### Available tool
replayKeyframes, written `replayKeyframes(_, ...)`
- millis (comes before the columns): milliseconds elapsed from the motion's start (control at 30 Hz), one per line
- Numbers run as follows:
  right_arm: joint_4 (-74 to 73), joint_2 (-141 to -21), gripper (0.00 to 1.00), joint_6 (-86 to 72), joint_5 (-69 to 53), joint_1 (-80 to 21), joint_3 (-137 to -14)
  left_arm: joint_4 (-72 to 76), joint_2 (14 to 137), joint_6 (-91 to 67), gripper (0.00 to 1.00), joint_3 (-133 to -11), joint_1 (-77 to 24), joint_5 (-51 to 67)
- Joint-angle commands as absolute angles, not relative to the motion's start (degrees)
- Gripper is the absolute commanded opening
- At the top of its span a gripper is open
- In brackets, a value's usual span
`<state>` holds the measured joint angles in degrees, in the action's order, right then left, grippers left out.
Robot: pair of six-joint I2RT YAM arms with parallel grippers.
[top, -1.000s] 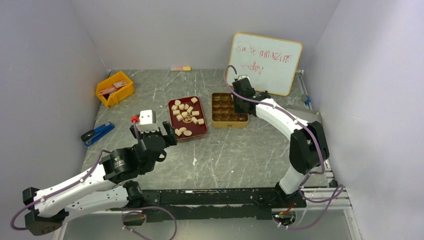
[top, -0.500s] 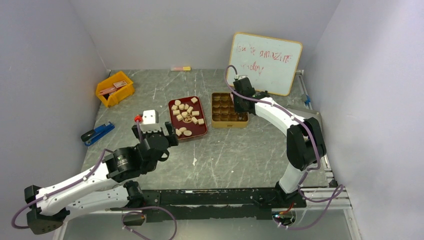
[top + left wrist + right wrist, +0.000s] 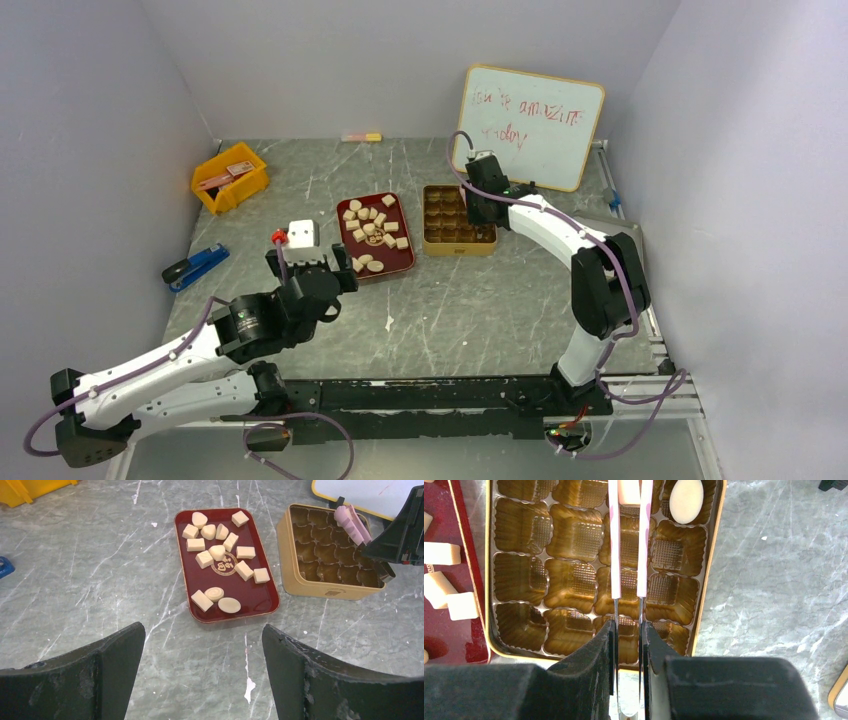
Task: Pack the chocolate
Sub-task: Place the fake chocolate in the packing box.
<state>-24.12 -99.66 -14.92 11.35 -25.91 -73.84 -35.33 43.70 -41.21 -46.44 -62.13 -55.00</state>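
Chocolate [image 3: 629, 494] pinched in tongs that the right claw [image 3: 629, 484] holds is cut off by the top edge of the right wrist view. Only its lower part shows between the two pink tips of the tongs, which stand narrow and press it from both sides. It hangs over the tin [image 3: 489, 580], at the end farthest from the wrist; whether it touches a cell cannot be told. Just beside it, in the cell by the wall away from the tray [image 3: 474, 640], lies an oval piece [image 3: 686, 500].

From above, this claw and its wrist cover the tin's far right part, and the held piece cannot be made out there. In the left wrist view the claw's black body is cut off at the right edge and hides one corner of the tin.

The left claw [image 3: 202, 630] stands wide open with nothing between its fingers, over bare table [image 3: 75, 580] just short of the tray's near end. The rest of the chocolate, a dozen or more pale pieces [image 3: 220, 555], lies loose on the tray, beyond the fingertips and apart from them.

Tray and tin lie side by side, apart, in the middle of the table. Writing on the whiteboard [image 3: 530, 125] at the far right corner is too faint to read, and what lies in the bin [image 3: 230, 180] near the left edge is hard to make out.
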Motion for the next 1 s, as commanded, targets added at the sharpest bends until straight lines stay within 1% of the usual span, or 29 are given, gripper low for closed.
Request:
replayKeyframes(0,-22.28,-99.19,0.0,-14.15,11.33,-25.62,-74.53,-34.02,43.51,-40.99,0.91,-47.65,-62.4,-55.83)
replayKeyframes(700,-21.21,-101.13,0.0,-13.89,11.14,-25.26,-75.21,-33.9,44.27,-40.87,0.91,-47.89,-62.4,-55.99)
replayKeyframes(867,-20.85,-100.86,0.12,-13.84,11.33,-25.23,-75.06,-33.73,44.6,-40.81,0.91,-47.9,-62.4,-56.0)
replayKeyframes(967,-20.96,-100.79,0.24,-13.72,11.39,-25.19,-75.35,-33.41,44.82,-40.61,0.92,-48.02,-62.4,-55.9)
